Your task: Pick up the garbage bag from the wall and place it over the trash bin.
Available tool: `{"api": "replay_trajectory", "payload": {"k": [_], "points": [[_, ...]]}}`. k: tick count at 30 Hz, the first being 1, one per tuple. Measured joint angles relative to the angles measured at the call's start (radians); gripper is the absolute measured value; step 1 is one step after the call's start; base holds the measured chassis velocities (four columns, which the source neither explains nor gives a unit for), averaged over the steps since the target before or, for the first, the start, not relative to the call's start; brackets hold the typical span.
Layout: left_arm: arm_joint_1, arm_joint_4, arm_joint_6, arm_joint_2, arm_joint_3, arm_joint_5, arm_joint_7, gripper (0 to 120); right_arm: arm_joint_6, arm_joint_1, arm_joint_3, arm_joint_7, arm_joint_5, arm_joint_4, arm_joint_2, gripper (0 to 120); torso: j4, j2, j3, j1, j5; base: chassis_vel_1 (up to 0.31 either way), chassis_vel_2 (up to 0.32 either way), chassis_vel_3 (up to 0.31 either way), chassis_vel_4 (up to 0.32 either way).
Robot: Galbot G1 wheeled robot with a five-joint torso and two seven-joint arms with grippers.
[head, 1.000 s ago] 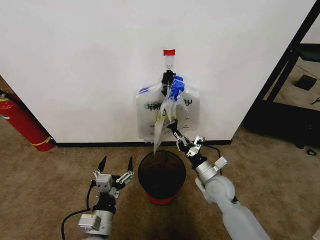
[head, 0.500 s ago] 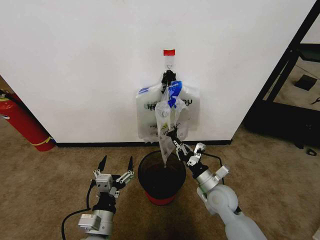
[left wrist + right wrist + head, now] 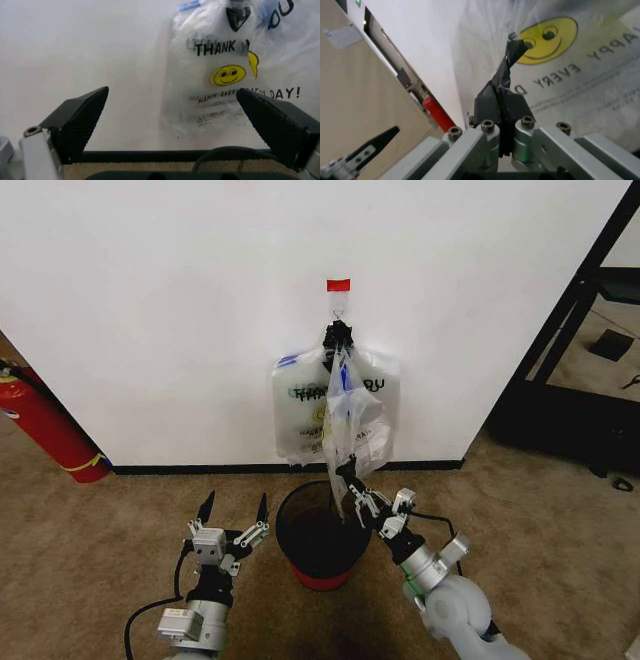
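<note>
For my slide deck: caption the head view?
Right gripper pinches garbage bag above trash bin; left gripper waits open.

Pretty hard to tell where the garbage bag [image 3: 345, 425] ends and the flat bundle of "THANK YOU" bags [image 3: 295, 415] behind it begins, since it's clear plastic over clear plastic. The bundle's print is half covered, so only bits of the lettering read. The metal hook [image 3: 339, 310] is tiny but visible below the red tag. At 9 o'clock the fire extinguisher [image 3: 45, 425] runs off the edge. The right gripper [image 3: 506, 101] pinches plastic, but which layer is anyone's guess.
</note>
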State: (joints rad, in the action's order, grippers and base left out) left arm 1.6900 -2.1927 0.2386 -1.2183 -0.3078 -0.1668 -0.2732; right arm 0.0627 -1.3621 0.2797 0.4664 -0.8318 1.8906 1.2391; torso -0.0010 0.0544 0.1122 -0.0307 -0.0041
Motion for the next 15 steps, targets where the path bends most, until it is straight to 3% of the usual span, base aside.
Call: {"api": "replay_trajectory", "payload": {"k": [15], "points": [[-0.002,0.001,0.003,0.003,0.001,-0.002,0.001,100,0.031,-0.065,0.049,0.069,0.103,0.020,-0.001,0,0.0001,0.000,0.000,0.000,0.0000,0.000,0.000,0.000,0.000]]}}
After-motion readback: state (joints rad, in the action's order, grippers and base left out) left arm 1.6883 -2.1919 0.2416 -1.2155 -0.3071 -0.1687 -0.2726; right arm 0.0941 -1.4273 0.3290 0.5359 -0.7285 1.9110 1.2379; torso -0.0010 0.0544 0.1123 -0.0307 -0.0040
